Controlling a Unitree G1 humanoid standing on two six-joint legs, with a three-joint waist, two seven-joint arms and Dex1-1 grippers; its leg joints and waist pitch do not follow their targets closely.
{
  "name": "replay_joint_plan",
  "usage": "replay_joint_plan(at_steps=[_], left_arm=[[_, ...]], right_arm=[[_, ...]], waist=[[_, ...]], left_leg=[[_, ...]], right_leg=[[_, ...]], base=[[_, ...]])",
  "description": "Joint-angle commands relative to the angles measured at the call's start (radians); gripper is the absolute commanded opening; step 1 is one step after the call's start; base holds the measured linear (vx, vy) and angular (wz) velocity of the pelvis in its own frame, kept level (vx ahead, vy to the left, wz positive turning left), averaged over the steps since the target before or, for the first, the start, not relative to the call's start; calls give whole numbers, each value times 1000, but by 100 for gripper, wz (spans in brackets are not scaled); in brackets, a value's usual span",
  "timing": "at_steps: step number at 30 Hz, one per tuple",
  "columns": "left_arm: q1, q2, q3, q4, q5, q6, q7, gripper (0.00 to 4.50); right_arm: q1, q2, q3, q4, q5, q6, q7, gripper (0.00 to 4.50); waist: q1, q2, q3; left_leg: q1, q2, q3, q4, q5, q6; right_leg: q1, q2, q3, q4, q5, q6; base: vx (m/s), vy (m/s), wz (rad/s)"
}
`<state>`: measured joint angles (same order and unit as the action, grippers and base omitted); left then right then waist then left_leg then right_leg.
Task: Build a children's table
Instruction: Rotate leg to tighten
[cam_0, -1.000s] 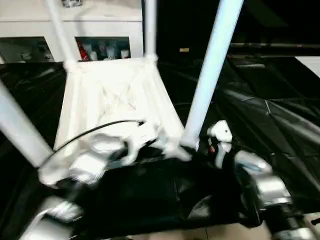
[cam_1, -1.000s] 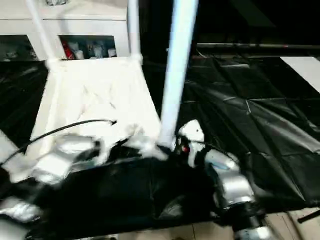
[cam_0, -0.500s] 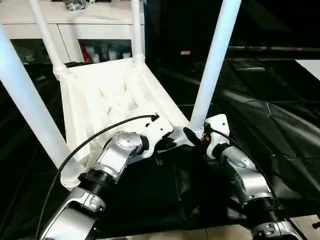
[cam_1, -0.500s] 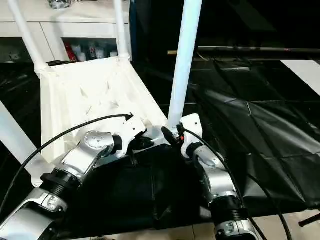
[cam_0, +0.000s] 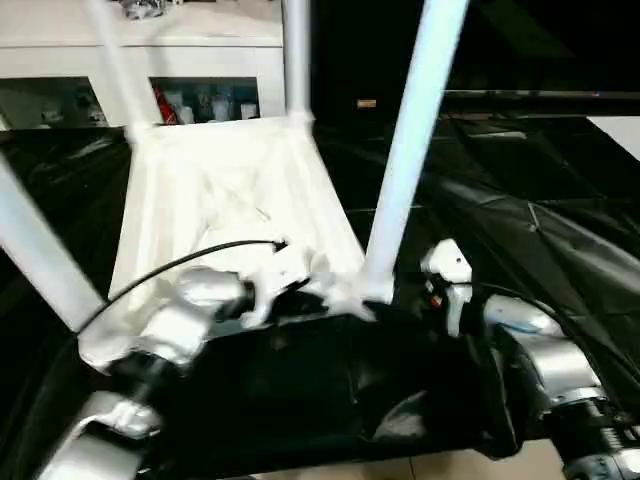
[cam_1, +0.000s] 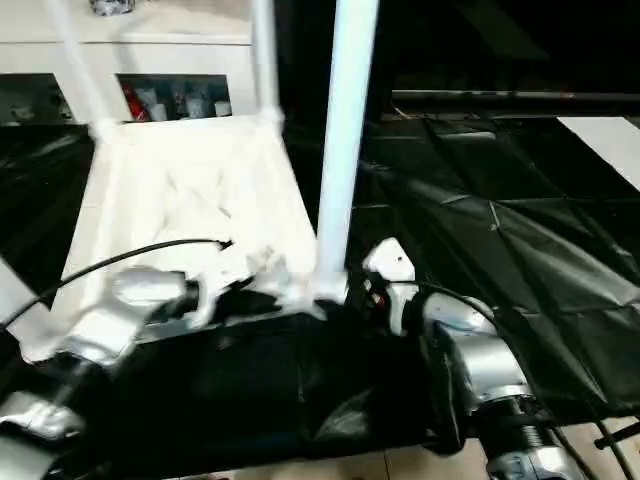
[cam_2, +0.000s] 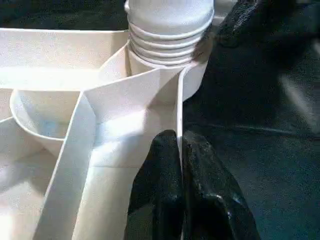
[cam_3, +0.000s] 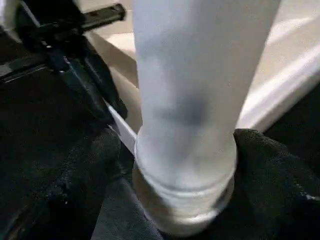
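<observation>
While the children's table (cam_0: 225, 190) lies upside down on the black-draped table (cam_0: 540, 210), ribbed underside up and its top flat on the drape, the entry runs left to right as follows. Far left: a white cabinet (cam_0: 150, 60) with glass doors stands behind the work. Near left leg (cam_0: 40, 255): seated in its corner socket, rising past the frame edge. Left tool (cam_2: 180, 195): fingers pressed together on the thin edge wall of the top, just beside the near right corner socket, pinning that corner down. Two far legs (cam_0: 297, 55): upright in the rear sockets. Near right leg (cam_0: 405, 150): long axis close to vertical, leaning slightly, narrow end pointing up and out of view, ringed base (cam_2: 169, 35) in its socket. Right tool (cam_0: 440, 285): just beside the foot of that leg; the right wrist view shows a dark finger (cam_3: 272, 175) to either side of the tube, but whether the pads touch it cannot be told. Judged step: all four legs appear fitted, and the last one is being seated or let go. Next move, as judged: confirm the leg is fully home, free both tools, then grip the frame and turn the piece over onto its legs without twisting any socket.
</observation>
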<state>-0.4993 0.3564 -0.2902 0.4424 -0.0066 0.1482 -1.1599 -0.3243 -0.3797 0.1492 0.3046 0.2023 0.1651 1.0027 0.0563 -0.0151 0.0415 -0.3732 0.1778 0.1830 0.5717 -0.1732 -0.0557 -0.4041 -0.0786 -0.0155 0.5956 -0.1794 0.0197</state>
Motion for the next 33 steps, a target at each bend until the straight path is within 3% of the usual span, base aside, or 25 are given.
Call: replay_joint_plan(at_steps=[1, 9, 16, 20, 25, 26, 27, 28, 30, 33], left_arm=[[26, -9, 15, -25, -91, -13, -57, 0], [42, 6, 20, -44, -90, -7, -81, 0], [43, 7, 21, -43, -86, -6, -76, 0], [16, -26, 30, 12, -42, -16, 29, 0], [-36, -104, 38, 99, 4, -18, 182, 0], [-61, -159, 30, 136, 23, -11, 254, 0], [-72, -186, 24, 154, 33, -7, 289, 0], [-82, -211, 19, 171, 42, -5, 321, 0], [-88, -225, 17, 183, 47, -5, 340, 0], [-111, -286, 8, 225, 71, -10, 415, 0]], right_arm=[[-8, -17, 7, -16, 14, -5, 34, 373], [-25, -20, 32, 19, -9, -23, 59, 321], [-28, -18, 21, 32, -15, -33, 47, 278], [-18, 6, -6, 56, -29, -41, -41, 271], [-1, 93, -55, 94, -66, -15, -278, 269], [4, 167, -82, 106, -78, 18, -427, 269], [3, 203, -93, 115, -84, 28, -495, 269], [-3, 234, -99, 125, -90, 31, -550, 269], [-7, 250, -101, 133, -93, 30, -579, 269], [-49, 327, -99, 186, -107, 12, -686, 269]], waist=[[-1, -27, -52], [1, -28, -52], [0, -27, -53], [-2, -27, -51], [-6, -30, -50], [-9, -23, -48], [-8, -25, -50], [-10, -18, -51], [-12, -22, -51], [-14, -15, -53]], left_leg=[[6, 45, -10, -62, -241, 65], [8, 44, -7, -59, -214, 71], [9, 44, -7, -58, -213, 67], [10, 43, -5, -59, -225, 61], [11, 38, -10, -62, -265, 23], [13, 38, -8, -63, -271, 16], [15, 37, -9, -61, -277, 13], [13, 37, -13, -65, -280, 6], [15, 37, -13, -66, -297, 4], [14, 37, -14, -67, -305, 7]], right_leg=[[33, -52, 24, -75, -319, -189], [34, -52, 24, -71, -288, -200], [35, -51, 24, -71, -296, -193], [32, -49, 24, -75, -314, -190], [30, -51, 23, -85, -419, -150], [23, -48, 26, -90, -425, -143], [24, -49, 24, -89, -428, -142], [26, -51, 24, -89, -436, -138], [24, -49, 23, -92, -440, -132], [23, -50, 24, -91, -411, -139]], base=[[0, 0, 0], [0, 0, 0], [0, 0, 0], [0, 0, 0], [0, 0, 0], [0, 0, 0], [0, 0, 0], [0, 0, 0], [0, 0, 0], [0, 0, 0]])
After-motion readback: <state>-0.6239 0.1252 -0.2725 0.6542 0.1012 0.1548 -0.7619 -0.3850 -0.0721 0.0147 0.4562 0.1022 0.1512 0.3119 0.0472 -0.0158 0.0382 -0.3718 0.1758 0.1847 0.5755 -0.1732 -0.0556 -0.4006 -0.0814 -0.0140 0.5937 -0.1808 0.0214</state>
